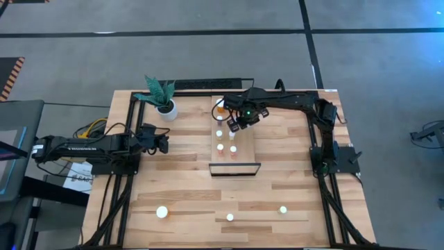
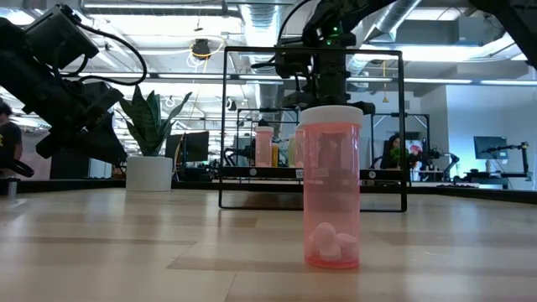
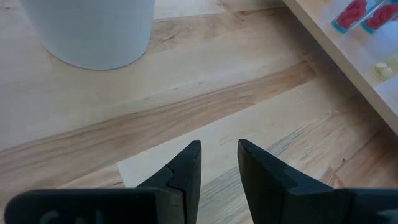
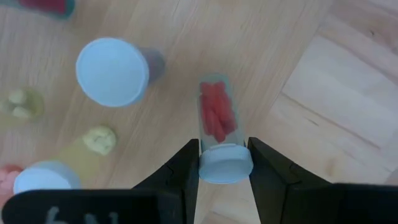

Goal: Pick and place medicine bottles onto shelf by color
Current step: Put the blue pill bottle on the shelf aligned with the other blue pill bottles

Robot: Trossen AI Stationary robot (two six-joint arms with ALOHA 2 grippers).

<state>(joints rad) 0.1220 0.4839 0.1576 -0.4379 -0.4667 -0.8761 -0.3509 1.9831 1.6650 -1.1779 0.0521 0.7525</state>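
Plank table (image 1: 173,187) bearing shelf (image 1: 244,149), bottles (image 1: 161,212)

The table (image 1: 180,201) is built of light wooden planks and stands on a grey concrete floor (image 1: 208,55) crossed by dark seams, one running straight behind the table and another slanting away past its far right corner. Left of the table a yellow-black striped mat edge (image 1: 12,73) shows at the border (only a corner of it). Seen level across the table, the room beyond is a large open workshop: an exposed ceiling with silver ducts (image 2: 252,17) and long bright light strips (image 2: 470,81), desks with dark monitors (image 2: 491,148) behind the table's far edge, and a seated person (image 2: 394,149) among them.
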